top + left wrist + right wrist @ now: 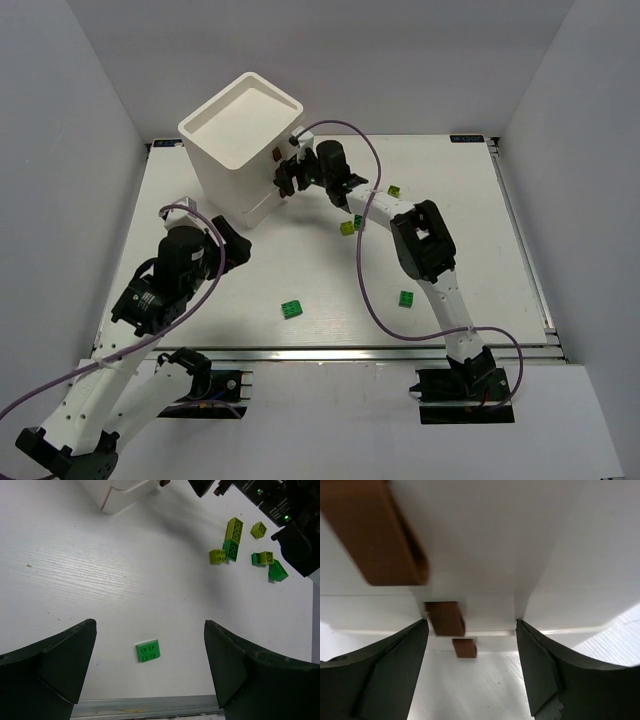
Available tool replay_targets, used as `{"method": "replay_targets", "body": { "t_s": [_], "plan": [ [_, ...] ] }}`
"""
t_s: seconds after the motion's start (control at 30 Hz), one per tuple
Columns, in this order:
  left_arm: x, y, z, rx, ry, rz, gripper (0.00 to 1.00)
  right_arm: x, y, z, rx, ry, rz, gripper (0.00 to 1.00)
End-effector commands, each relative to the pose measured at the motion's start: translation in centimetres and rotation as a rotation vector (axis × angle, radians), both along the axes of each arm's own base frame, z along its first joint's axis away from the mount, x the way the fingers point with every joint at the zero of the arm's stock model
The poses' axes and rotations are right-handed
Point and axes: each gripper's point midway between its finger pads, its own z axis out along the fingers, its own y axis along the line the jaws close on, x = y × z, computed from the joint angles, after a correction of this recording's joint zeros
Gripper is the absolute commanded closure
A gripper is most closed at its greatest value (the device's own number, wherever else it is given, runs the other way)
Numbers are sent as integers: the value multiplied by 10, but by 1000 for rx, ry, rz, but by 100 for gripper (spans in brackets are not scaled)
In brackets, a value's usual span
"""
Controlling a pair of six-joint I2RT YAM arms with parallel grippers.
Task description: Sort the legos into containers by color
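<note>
No legible text, brand or number in any view. Only candidates: small white print on the arms' black motors, and two small dark stickers on the far edge of the table [420, 200], left sticker [165, 144] and right sticker [466, 138]. Both are too small to read from the top camera.

The left arm [150, 290] is folded close to its base, forearm angled up and to the right, and the left gripper [150, 630] points more to the right than down with its jaws spread wide and nothing between them. The right arm [420, 245] rises from its base to a bent elbow, then stretches far forward and left. The right gripper [472, 630] also appears open, though its fingertips [402, 645] are blurred at such close range.
</note>
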Motion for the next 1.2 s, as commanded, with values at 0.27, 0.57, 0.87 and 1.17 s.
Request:
{"method": "replay_targets", "body": {
  "t_s": [0.27, 0.57, 0.87, 1.17],
  "plan": [
    [-3, 3, -19, 17, 57, 18, 2, 2, 12, 39, 121, -157, -27, 84],
    [4, -11, -49, 23, 125, -29, 2, -40, -20, 47, 78, -191, 31, 100],
    [18, -64, -107, 70, 297, -299, 4, -76, -87, 40, 5, -144, -10, 100],
    [11, -88, -140, 141, 470, -495, 5, -106, -101, 37, -18, -30, 95, 29]
  ]
}}
